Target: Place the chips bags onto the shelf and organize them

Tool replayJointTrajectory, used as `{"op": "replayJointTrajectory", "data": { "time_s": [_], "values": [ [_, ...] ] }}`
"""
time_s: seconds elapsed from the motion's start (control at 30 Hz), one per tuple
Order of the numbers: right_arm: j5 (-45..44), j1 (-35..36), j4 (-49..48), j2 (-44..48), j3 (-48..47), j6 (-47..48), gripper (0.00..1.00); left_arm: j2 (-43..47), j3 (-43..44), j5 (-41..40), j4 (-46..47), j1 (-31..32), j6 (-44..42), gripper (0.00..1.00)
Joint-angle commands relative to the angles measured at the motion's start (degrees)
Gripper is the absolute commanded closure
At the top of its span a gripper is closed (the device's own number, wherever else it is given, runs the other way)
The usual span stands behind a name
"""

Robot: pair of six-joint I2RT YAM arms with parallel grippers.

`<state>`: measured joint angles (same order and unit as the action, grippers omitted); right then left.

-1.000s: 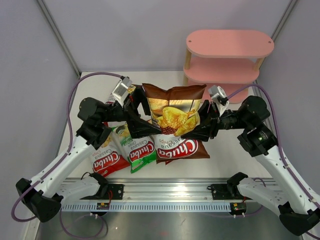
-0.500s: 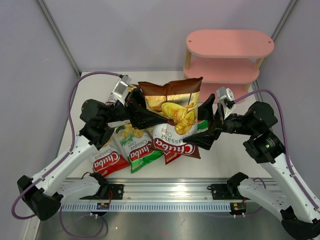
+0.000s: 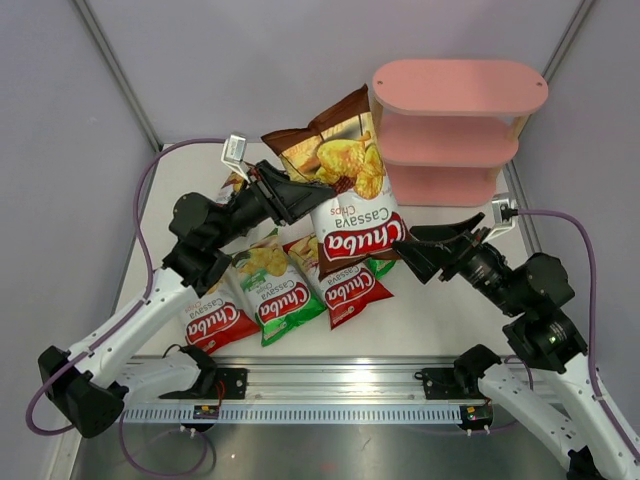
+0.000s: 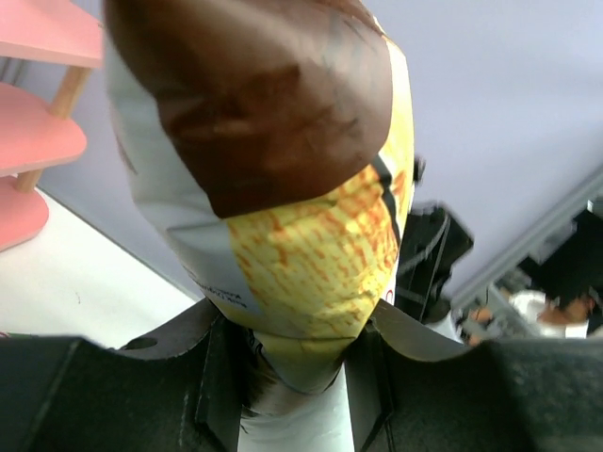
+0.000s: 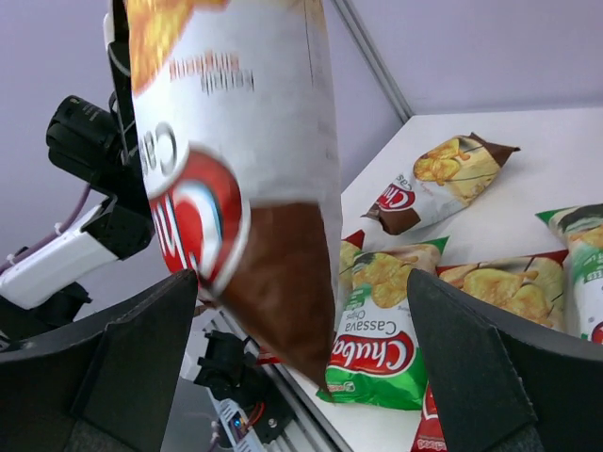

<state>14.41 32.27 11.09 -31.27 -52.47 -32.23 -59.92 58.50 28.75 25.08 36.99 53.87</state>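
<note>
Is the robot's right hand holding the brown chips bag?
No, the right gripper stands open with its fingers off the brown bag, which only the left gripper pinches.

Hanging bag (image 5: 236,141): brown, white band, red logo, one brown corner lowest. Right end effector (image 5: 301,282): fingers (image 5: 122,367) spread wide either side of that corner, neither touching it. Left of the hanging bag, behind: left arm (image 5: 85,179). Right of it, on worktop (image 5: 528,151): brown bag (image 5: 438,184) flat. Lower right: green bag (image 5: 382,325) flat, another bag (image 5: 509,287) just beside.
</note>
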Motion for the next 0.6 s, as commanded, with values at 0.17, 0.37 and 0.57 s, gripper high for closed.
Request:
{"op": "replayJointTrajectory", "data": {
  "time_s": [0.17, 0.37, 0.57],
  "values": [
    [-1.94, 0.07, -17.84, 4.99, 8.25, -16.44, 0.00, -4.67, -2.69, -17.49, 22.79, 1.23, 16.61, 0.97],
    [0.44, 0.07, -35.60, -0.10, 13.80, -23.14, 0.00, -7.93, -1.37, -22.85, 26.86, 5.53, 17.94, 1.00],
    [-2.37, -0.02, -42.38, -4.84, 12.31, -20.25, 0.00, -9.42, -1.63, -24.97, 27.65, 8.62, 18.55, 1.00]
  ]
}}
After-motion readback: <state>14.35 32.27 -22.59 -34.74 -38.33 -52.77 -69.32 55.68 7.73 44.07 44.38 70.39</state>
